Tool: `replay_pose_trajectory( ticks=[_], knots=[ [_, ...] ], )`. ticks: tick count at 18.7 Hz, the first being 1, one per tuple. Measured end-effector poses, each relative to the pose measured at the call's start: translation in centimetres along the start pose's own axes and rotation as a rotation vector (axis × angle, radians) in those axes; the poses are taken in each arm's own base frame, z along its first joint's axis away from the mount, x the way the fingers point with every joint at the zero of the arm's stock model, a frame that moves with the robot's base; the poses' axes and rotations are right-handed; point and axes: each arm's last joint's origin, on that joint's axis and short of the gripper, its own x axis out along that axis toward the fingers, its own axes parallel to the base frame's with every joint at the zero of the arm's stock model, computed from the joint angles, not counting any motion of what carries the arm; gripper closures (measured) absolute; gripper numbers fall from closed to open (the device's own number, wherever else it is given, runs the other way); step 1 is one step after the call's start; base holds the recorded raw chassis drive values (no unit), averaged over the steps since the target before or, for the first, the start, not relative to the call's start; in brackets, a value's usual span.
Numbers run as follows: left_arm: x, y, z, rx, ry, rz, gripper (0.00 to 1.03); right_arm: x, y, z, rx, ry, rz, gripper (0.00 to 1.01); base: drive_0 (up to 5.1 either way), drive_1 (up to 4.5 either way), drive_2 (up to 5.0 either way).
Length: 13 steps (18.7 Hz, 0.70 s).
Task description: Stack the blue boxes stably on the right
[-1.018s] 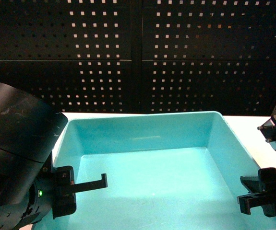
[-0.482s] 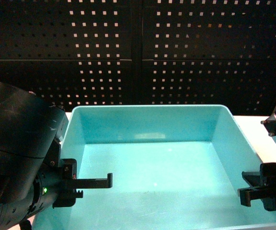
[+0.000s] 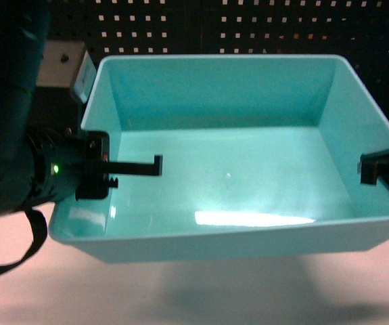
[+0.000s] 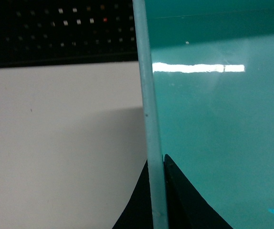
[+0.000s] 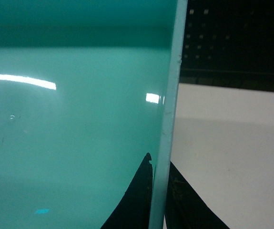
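One light turquoise blue box [image 3: 228, 176] hangs above the table, casting a shadow under it. My left gripper [image 3: 113, 167] is shut on its left wall, one finger reaching inside over the glossy bottom. My right gripper [image 3: 373, 169] is shut on its right wall. In the left wrist view the pale rim [image 4: 146, 95] runs straight between the left gripper [image 4: 157, 167] and its dark fingers. In the right wrist view the right gripper [image 5: 159, 167] pinches the rim [image 5: 172, 95] the same way. Only this one box shows.
A pale table [image 3: 180, 298] lies below the box. A black pegboard wall [image 3: 214, 27] stands behind. My bulky black left arm [image 3: 5, 101] fills the left edge, with a beige block [image 3: 59, 64] beside it at the back.
The box has risen off the table with both grippers and now sits higher and larger in the head view, with its front wall and shadow showing.
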Motion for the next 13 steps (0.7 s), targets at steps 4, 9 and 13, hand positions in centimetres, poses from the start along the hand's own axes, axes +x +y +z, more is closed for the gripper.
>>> replay_pose_trajectory(
  ticks=[4, 9, 13],
  knots=[
    [-1.3, -0.1, 3.8, 0.028, -0.127, -0.017, 1.01, -1.3, 0.0, 3.7, 0.003, -0.114, -0.018, 0.94, 0.0, 0.0, 0.0],
    [-1.6, 0.0, 3.9, 0.048, -0.25, -0.018, 1.01, -1.6, 0.1, 4.3, 0.012, -0.156, -0.009, 0.94, 0.0, 0.0, 0.0],
    [-1.7, 0.0, 4.0, 0.053, -0.257, -0.018, 1.01, -1.8, 0.1, 4.4, 0.013, -0.16, -0.006, 0.94, 0.0, 0.0, 0.0]
  ],
)
